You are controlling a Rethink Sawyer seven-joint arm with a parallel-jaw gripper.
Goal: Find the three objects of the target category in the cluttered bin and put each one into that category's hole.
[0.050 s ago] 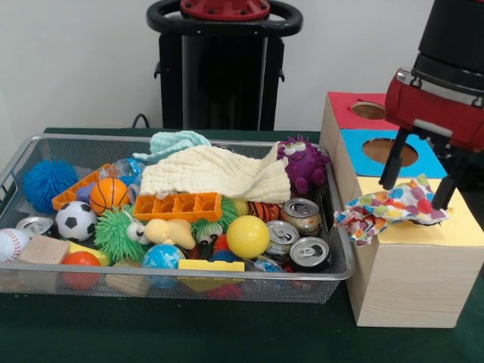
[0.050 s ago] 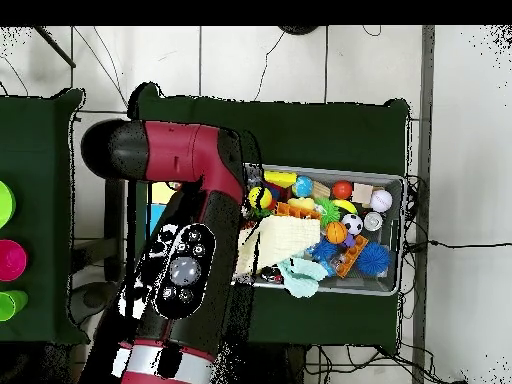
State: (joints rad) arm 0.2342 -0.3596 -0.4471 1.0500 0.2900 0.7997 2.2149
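The gripper (image 1: 420,193) stands over the wooden box (image 1: 408,280) at the right of the wire bin (image 1: 333,261). Its two black fingers (image 1: 392,160) point down and stand well apart, and a crumpled cloth with coloured dots (image 1: 389,208) lies between and under their tips. The cloth rests on the yellow part of the box top, with one end hanging over the box edge toward the bin. Whether the fingers really press on the cloth I cannot tell — they look open around it.

The box top has three coloured parts: red (image 1: 344,110) at the back, blue (image 1: 355,147) in the middle, yellow (image 1: 454,227) in front. The red part and the blue part each show a round hole; the cloth and gripper cover the middle of the yellow part.

In the bin lies a cream cloth (image 1: 215,172) across the back, with a light blue cloth (image 1: 175,142) just behind it and a purple plush monster (image 1: 304,165) at its right end. In front are three cans (image 1: 302,236) close together, a yellow ball (image 1: 247,236), an orange tray (image 1: 178,206), a green spiky ball (image 1: 117,234), a small football (image 1: 76,221), a small basketball (image 1: 109,195), a blue fuzzy ball (image 1: 48,183) and a baseball (image 1: 11,244).

In the overhead view the red and black arm (image 2: 185,250) covers most of the box — only bits of its yellow and blue parts and the bin (image 2: 398,235) show beside it.
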